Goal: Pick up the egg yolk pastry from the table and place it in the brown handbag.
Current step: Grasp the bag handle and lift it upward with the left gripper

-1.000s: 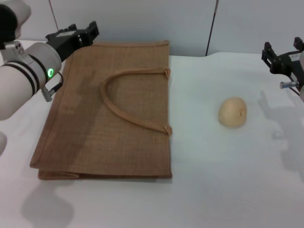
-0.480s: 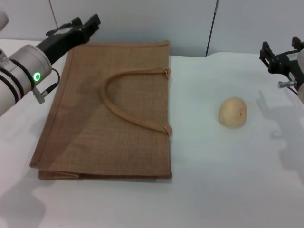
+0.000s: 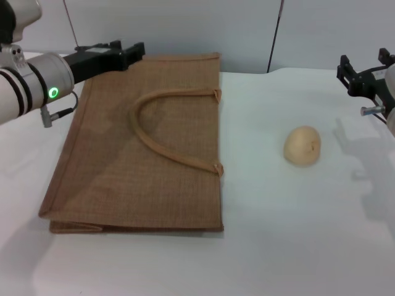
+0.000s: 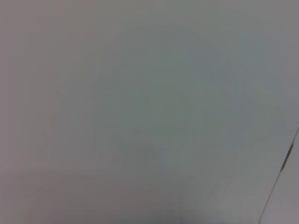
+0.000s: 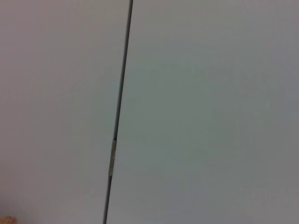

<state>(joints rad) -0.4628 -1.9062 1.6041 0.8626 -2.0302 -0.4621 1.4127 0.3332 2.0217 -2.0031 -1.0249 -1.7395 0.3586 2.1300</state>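
A brown bag (image 3: 145,145) lies flat on the white table (image 3: 290,234), its mouth edge facing the pastry (image 3: 302,146), one looped handle (image 3: 162,132) resting on its upper face. The pastry sits alone on the bare table to the bag's right, well apart from it and touching nothing else. The left gripper (image 3: 133,52) hangs over the bag's far left corner, pointing across toward the bag's far edge; whether it is open or closed cannot be told from the head view. The right gripper (image 3: 358,73) is raised at the table's far right edge, beyond the pastry and apart from it, holding nothing, its opening likewise impossible to judge. Both wrist views show only pale wall panels (image 5: 210,107) and a dark seam (image 5: 119,112).
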